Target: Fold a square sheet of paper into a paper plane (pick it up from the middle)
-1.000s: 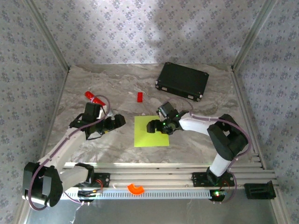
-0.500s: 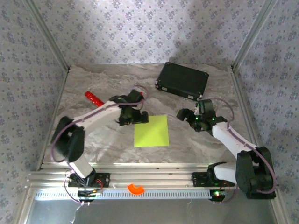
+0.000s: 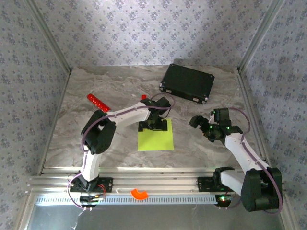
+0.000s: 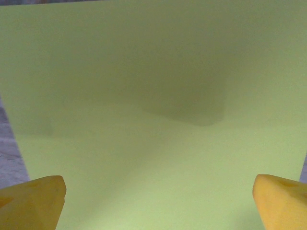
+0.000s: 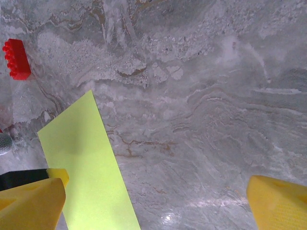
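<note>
The square sheet of paper (image 3: 157, 138) is lime yellow-green and lies flat on the marble table, with no crease that I can see. My left gripper (image 3: 152, 127) hangs over the sheet's far edge, open. In the left wrist view the paper (image 4: 153, 105) spreads wide under the gripper (image 4: 158, 206), and one yellow fingertip (image 4: 31, 201) sits at each lower corner with nothing held. My right gripper (image 3: 199, 126) is open, to the right of the sheet and apart from it. In the right wrist view the paper (image 5: 86, 167) lies at the lower left, under the gripper (image 5: 156, 206).
A black case (image 3: 187, 84) stands at the back right. A red stick (image 3: 97, 101) lies at the back left. A small red block (image 5: 16, 58) sits just beyond the sheet. An orange ring piece (image 3: 139, 193) rests on the front rail.
My left arm has swung from the left side across to the sheet's far edge. My right arm has drawn back to the right, off the paper, and its jaws have widened. The sheet has not moved.
</note>
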`<action>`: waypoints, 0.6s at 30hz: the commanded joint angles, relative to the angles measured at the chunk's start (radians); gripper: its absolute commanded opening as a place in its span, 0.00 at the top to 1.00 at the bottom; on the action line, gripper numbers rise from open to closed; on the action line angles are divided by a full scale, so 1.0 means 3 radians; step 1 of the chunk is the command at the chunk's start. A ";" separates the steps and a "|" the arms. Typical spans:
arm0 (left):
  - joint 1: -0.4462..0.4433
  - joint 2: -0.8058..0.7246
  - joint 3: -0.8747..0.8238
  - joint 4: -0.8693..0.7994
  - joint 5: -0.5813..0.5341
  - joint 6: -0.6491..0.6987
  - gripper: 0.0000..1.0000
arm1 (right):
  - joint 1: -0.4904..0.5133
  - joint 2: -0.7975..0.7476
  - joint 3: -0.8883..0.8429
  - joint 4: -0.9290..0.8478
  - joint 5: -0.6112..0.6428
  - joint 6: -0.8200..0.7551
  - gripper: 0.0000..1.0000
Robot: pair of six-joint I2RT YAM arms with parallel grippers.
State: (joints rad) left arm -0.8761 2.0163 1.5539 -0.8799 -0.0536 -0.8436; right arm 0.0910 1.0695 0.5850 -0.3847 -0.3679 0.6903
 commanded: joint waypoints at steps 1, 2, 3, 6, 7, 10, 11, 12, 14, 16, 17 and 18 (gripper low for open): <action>-0.0045 0.0127 0.0117 -0.0130 -0.0016 -0.0090 0.00 | -0.0021 -0.0003 -0.0036 -0.0117 -0.0083 -0.0076 0.01; -0.0046 0.0147 0.0126 -0.0124 -0.0011 -0.0091 0.00 | -0.0021 -0.0003 -0.0036 -0.0114 -0.0085 -0.0076 0.01; -0.0047 0.0164 0.0133 -0.0124 -0.0006 -0.0088 0.00 | -0.0019 -0.0006 -0.0041 -0.0122 -0.0083 -0.0082 0.01; -0.0046 0.0197 0.0153 -0.0127 -0.0006 -0.0079 0.00 | -0.0022 -0.0006 -0.0057 -0.0132 -0.0071 -0.0090 0.01; -0.0048 0.0207 0.0158 -0.0120 -0.0002 -0.0078 0.00 | -0.0021 -0.0001 -0.0066 -0.0133 -0.0076 -0.0085 0.01; -0.0048 0.0236 0.0155 -0.0102 -0.0003 -0.0077 0.00 | -0.0019 0.0007 -0.0079 -0.0121 -0.0077 -0.0075 0.01; -0.0046 0.0251 0.0163 -0.0099 -0.0007 -0.0073 0.00 | -0.0018 0.0009 -0.0084 -0.0121 -0.0080 -0.0076 0.01; -0.0046 0.0270 0.0172 -0.0092 0.0003 -0.0066 0.00 | -0.0014 0.0012 -0.0089 -0.0119 -0.0082 -0.0074 0.01; -0.0046 0.0302 0.0189 -0.0060 0.0053 -0.0030 0.00 | -0.0015 0.0016 -0.0090 -0.0122 -0.0083 -0.0072 0.01; -0.0046 0.0334 0.0209 -0.0045 0.0082 0.0007 0.00 | -0.0013 0.0015 -0.0094 -0.0122 -0.0088 -0.0073 0.01; -0.0046 0.0340 0.0212 -0.0039 0.0085 0.0017 0.00 | -0.0009 0.0020 -0.0094 -0.0120 -0.0088 -0.0074 0.01; -0.0046 0.0350 0.0216 -0.0032 0.0084 0.0034 0.00 | -0.0012 0.0022 -0.0094 -0.0120 -0.0088 -0.0077 0.01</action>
State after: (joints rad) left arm -0.8860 2.1025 1.5814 -0.8799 -0.0414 -0.8532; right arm 0.0910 1.0695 0.5671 -0.3931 -0.3828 0.6834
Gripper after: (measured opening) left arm 0.997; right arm 0.990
